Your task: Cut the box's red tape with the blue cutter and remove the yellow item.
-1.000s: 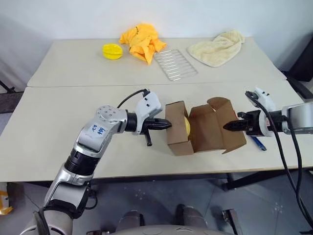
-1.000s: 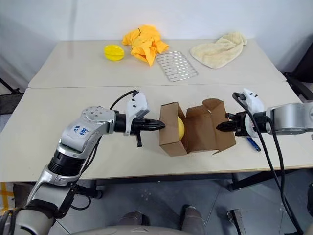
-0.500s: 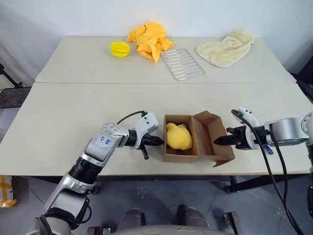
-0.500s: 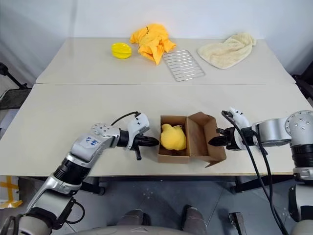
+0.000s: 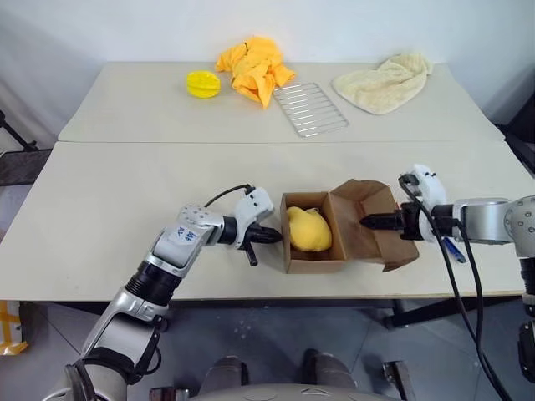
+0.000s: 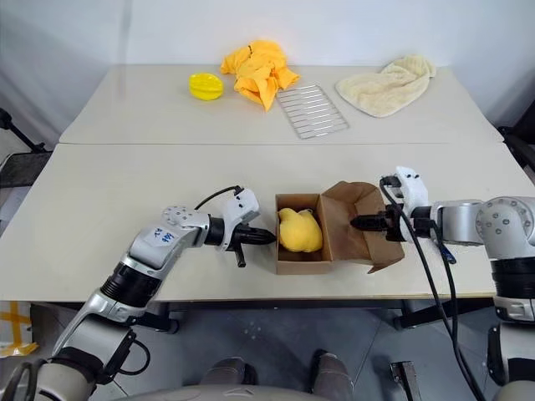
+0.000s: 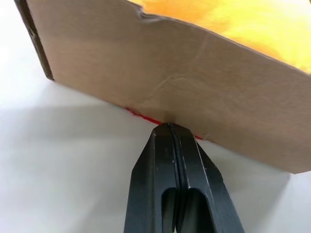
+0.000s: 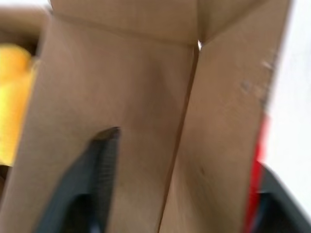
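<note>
The brown box (image 5: pixel 316 260) lies open on the near table with the yellow item (image 5: pixel 308 230) inside. My left gripper (image 5: pixel 277 236) is shut, and its tips (image 7: pixel 168 127) press the box's left outer wall, where a sliver of red tape (image 7: pixel 141 114) shows at the bottom edge. My right gripper (image 5: pixel 366 222) is open over the box's opened right flap (image 5: pixel 376 219). In the right wrist view the flap stands between the spread fingers (image 8: pixel 99 170), with red tape (image 8: pixel 256 165) along its edge. The blue cutter (image 5: pixel 448 247) lies on the table under my right forearm.
On the far table lie a round yellow disc (image 5: pixel 203 83), a crumpled orange cloth (image 5: pixel 251 67), a wire rack (image 5: pixel 311 107) and a cream towel (image 5: pixel 383 81). The box sits close to the near table's front edge.
The box, tipped up off the table a second ago, now rests flat. My right gripper has opened and slid further in over the flap. My left hand sank with the box.
</note>
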Tool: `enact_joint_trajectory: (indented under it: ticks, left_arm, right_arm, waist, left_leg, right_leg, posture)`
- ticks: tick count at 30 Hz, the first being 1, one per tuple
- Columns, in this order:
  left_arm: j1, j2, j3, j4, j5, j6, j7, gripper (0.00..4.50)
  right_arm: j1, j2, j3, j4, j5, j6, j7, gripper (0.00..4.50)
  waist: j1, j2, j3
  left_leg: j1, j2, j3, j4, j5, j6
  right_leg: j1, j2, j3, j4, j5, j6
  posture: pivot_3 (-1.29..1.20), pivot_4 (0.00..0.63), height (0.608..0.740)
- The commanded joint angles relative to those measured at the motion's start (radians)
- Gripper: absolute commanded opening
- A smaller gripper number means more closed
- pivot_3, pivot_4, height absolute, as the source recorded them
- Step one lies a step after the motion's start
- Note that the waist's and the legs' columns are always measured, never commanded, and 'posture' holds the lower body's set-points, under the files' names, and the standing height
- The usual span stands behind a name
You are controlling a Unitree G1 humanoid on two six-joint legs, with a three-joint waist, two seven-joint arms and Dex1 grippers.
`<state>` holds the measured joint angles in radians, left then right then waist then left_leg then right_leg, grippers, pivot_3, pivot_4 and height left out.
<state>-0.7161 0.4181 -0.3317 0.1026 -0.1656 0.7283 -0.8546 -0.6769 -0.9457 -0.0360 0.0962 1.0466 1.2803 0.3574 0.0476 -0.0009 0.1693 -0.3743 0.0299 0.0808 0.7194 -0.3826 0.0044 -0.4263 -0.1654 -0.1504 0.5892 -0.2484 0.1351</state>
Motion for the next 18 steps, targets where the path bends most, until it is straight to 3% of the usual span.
enact_joint_trajectory:
  ticks: [1, 3, 7, 12, 15, 18]
  left_arm:
    - [-0.014, 0.016, 0.014, 0.01, 0.012, -0.011, -0.005, 0.0]
    - [-0.016, 0.023, 0.013, 0.018, 0.016, -0.016, -0.008, 0.0]
    - [-0.021, 0.033, 0.015, 0.039, 0.02, -0.028, -0.013, 0.0]
    - [-0.025, 0.057, 0.033, 0.021, 0.005, -0.017, -0.03, 0.0]
    - [-0.039, 0.061, 0.071, 0.022, -0.014, 0.017, -0.019, 0.55]
    - [-0.058, 0.087, 0.103, 0.001, -0.033, 0.047, -0.037, 1.43]
  right_arm:
    - [0.005, -0.054, -0.048, -0.026, -0.097, -0.115, 0.125, 4.12]
    - [0.007, -0.092, -0.051, -0.007, -0.169, -0.191, 0.199, 4.41]
    - [-0.002, -0.144, -0.086, 0.054, -0.257, -0.297, 0.316, 4.41]
    - [0.177, -0.177, -0.255, -0.058, -0.344, -0.608, 0.526, 4.41]
    - [0.333, -0.174, -0.357, -0.165, -0.352, -0.7, 0.639, 4.5]
    - [0.509, -0.177, -0.44, -0.269, -0.369, -0.76, 0.757, 4.5]
  waist:
    - [-0.002, 0.0, 0.0]
    - [-0.004, 0.0, 0.0]
    - [-0.009, 0.0, 0.0]
    - [-0.011, 0.0, 0.0]
    - [-0.016, 0.0, 0.0]
    - [-0.015, -0.001, 0.001]
  left_leg:
    - [0.0, 0.0, 0.0, 0.0, 0.0, 0.0]
    - [0.0, 0.0, 0.0, 0.0, 0.0, 0.0]
    - [0.001, 0.0, 0.0, 0.0, 0.0, 0.0]
    - [0.001, 0.0, 0.0, -0.002, 0.0, 0.0]
    - [0.002, 0.0, 0.001, -0.003, 0.0, 0.0]
    - [0.002, 0.0, 0.002, -0.002, 0.0, 0.0]
  right_leg:
    - [0.0, 0.0, 0.0, 0.0, 0.0, 0.0]
    - [0.0, 0.0, 0.0, 0.0, 0.0, 0.0]
    - [0.0, 0.0, 0.0, 0.0, 0.0, 0.0]
    - [0.0, 0.0, 0.0, -0.001, 0.0, 0.0]
    - [0.0, 0.0, 0.0, -0.001, 0.0, 0.0]
    - [0.001, 0.0, 0.001, 0.0, 0.0, 0.0]
  posture:
    - [0.0, 0.15, 0.74]
    - [0.0, 0.15, 0.74]
    - [0.0, 0.15, 0.74]
    - [0.0, 0.15, 0.74]
    - [0.0, 0.15, 0.74]
    - [0.0, 0.15, 0.74]
